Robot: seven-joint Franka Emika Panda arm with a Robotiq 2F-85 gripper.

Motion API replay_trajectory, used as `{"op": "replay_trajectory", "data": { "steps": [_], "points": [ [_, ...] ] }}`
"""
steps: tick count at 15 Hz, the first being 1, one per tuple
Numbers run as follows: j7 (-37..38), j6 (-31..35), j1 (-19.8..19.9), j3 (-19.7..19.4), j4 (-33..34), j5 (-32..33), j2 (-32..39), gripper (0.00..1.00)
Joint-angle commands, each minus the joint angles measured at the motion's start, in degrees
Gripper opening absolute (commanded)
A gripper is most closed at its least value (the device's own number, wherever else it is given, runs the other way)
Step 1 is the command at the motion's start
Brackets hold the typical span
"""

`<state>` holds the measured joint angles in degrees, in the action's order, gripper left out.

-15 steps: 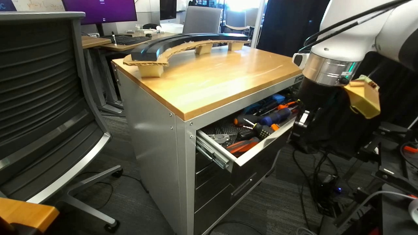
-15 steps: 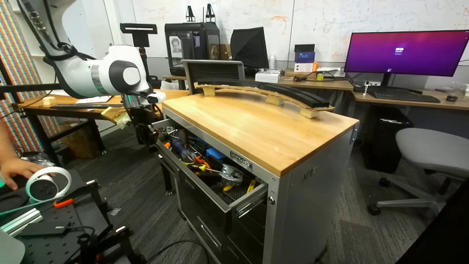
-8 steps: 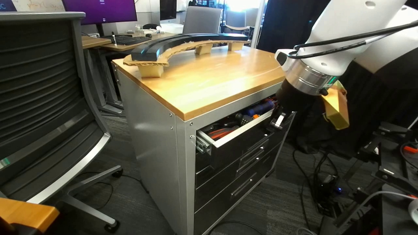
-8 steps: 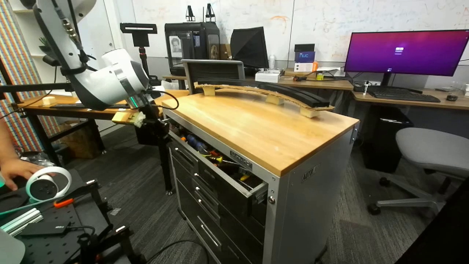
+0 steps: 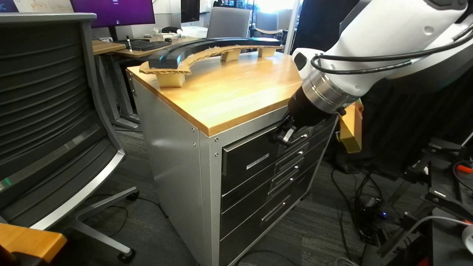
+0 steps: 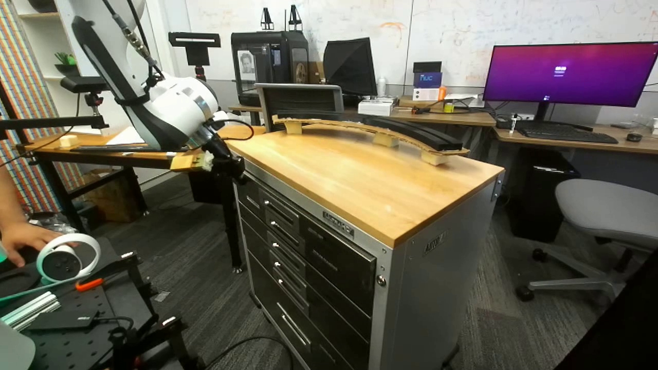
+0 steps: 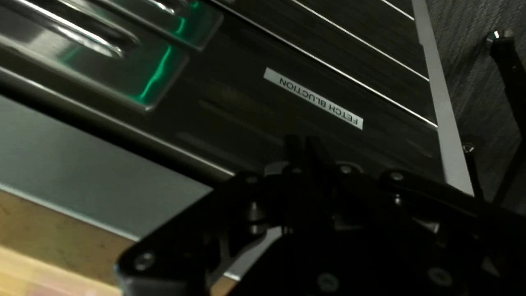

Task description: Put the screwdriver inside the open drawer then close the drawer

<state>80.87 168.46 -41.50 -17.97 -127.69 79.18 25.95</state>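
The top drawer, its dark front (image 5: 240, 164) bearing a white label, now stands flush or nearly flush with the cabinet. It also shows in another exterior view (image 6: 334, 249) and in the wrist view (image 7: 234, 98). The screwdriver does not show; the inside of the drawer is hidden. My gripper (image 5: 282, 138) is at the upper part of the drawer front, left of its pale handle. In the wrist view my gripper (image 7: 304, 144) has its fingertips close together with nothing seen between them. I cannot tell whether they touch the front.
The cabinet's wooden top (image 5: 240, 85) juts out just above my gripper and carries a curved black piece (image 5: 218, 46) on cardboard. Lower drawers (image 5: 255, 210) are shut. An office chair (image 5: 55, 122) stands beside the cabinet. A person's hand (image 6: 25, 239) rests on a black cart.
The top drawer has slid from well open to shut or nearly shut, hiding the tools inside. My gripper has moved in against the drawer front and toward the cabinet.
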Motion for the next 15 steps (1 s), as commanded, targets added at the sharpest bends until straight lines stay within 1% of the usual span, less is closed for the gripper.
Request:
{"op": "replay_trajectory", "data": {
  "steps": [1,2,3,4,5,6,7,8,9,10,11,12,14,15],
  "points": [
    [10.94,1.31,-2.69,-1.78,6.11,11.04,2.02,0.1],
    [13.68,1.0,-2.77,-1.44,6.67,13.7,1.95,0.1],
    [15.49,0.79,-2.61,-1.05,6.57,15.58,1.33,0.12],
    [15.9,0.38,-2.38,-0.72,5.99,16.16,0.87,0.13],
    [11.87,1.09,-1.38,-0.36,3.65,12.5,-0.28,0.37],
    [7.83,1.37,-0.7,-0.34,1.28,8.77,-1.69,0.37],
    [3.16,1.91,0.24,-0.31,-1.36,4.31,-3.55,0.43],
    [-1.58,-1.91,9.94,9.19,-4.8,1.85,-6.37,0.5],
    [-5.23,0.59,5.32,3.06,-8.56,-3.25,-7.06,0.59],
    [-9.26,-0.32,9.71,6.64,-11.22,-6.22,-8.64,0.66],
    [-13.47,-1.33,13.05,9.15,-13.21,-10.08,-9.37,0.73],
    [-17.66,-1.36,16.91,12.3,-15.54,-14.17,-10.26,0.81],
    [-26.23,-3.43,26.05,21.43,-19.15,-24.0,-11.45,0.96],
    [-30.61,-4.28,30.56,25.77,-20.5,-28.6,-11.85,0.99]
  ]
}}
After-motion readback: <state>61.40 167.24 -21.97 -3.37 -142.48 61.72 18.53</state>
